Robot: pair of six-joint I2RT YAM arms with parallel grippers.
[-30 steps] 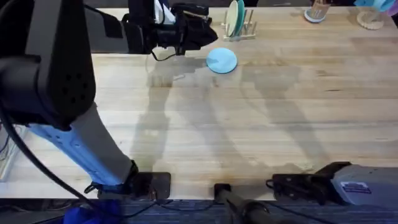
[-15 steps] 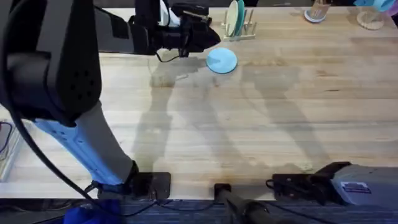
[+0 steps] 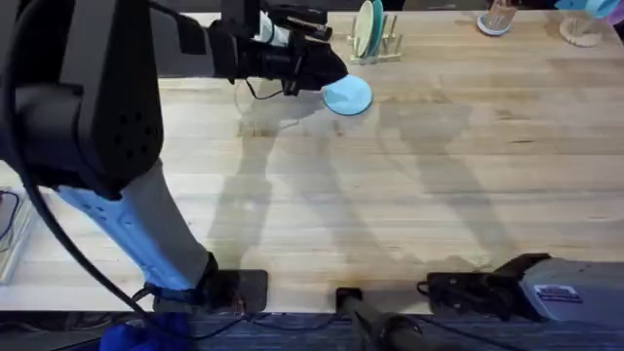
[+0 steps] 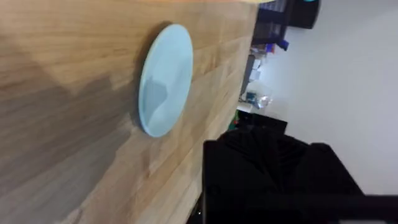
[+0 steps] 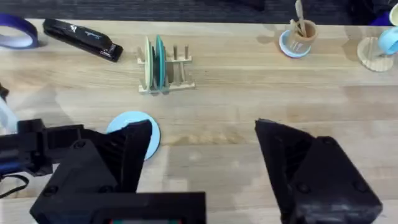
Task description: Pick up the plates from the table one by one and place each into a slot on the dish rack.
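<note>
Left end effector (image 3: 327, 70) has advanced toward the blue plate (image 3: 349, 95) since the earlier frame and now overlaps its near-left edge. Plate unmoved, flat on the surface (image 3: 439, 185), near the rack (image 3: 375, 44), which holds two plates upright. Finger opening: shut. Right end effector (image 5: 202, 155) spread wide, holding nothing.
</note>
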